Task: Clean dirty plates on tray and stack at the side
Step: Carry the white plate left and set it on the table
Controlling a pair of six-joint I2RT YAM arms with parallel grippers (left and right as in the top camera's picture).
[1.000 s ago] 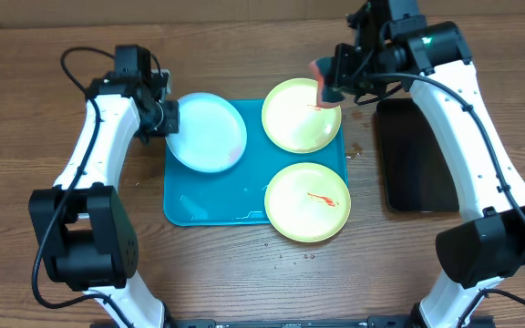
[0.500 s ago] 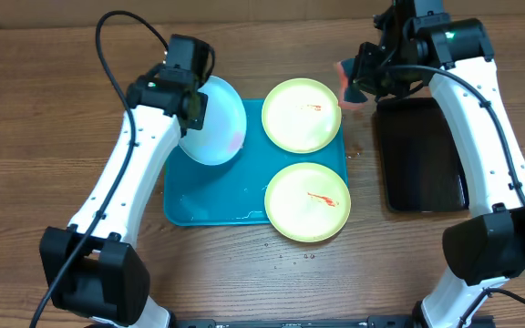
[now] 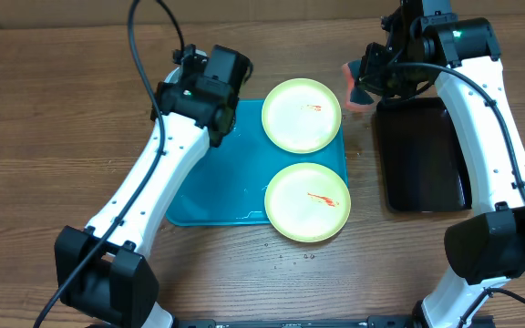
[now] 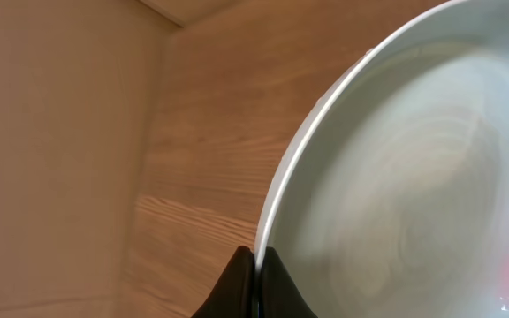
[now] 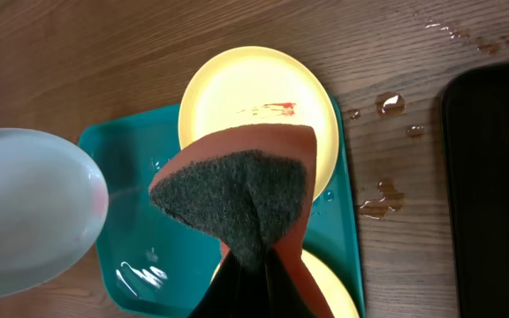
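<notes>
My left gripper [image 4: 257, 265] is shut on the rim of the light blue plate [image 4: 414, 177] and holds it lifted and tilted. In the overhead view the left gripper [image 3: 210, 87] is over the turquoise tray's [image 3: 212, 196] far left corner and hides that plate. The plate shows in the right wrist view [image 5: 25, 212]. Two pale yellow-green plates with red smears lie on the tray's right side, one far [image 3: 301, 114] and one near [image 3: 307, 201]. My right gripper [image 5: 254, 265] is shut on an orange sponge with a dark scouring face [image 5: 237, 190], held right of the far plate [image 3: 355, 87].
A glossy black tray [image 3: 422, 155] lies right of the turquoise tray, under the right arm. Water drops [image 5: 387, 104] sit on the wood between them. Small specks lie on the table in front of the near plate.
My left gripper lifted the light blue plate off the tray, tilted it and swung it back. My right gripper moved the sponge right, off the far yellow-green plate.
</notes>
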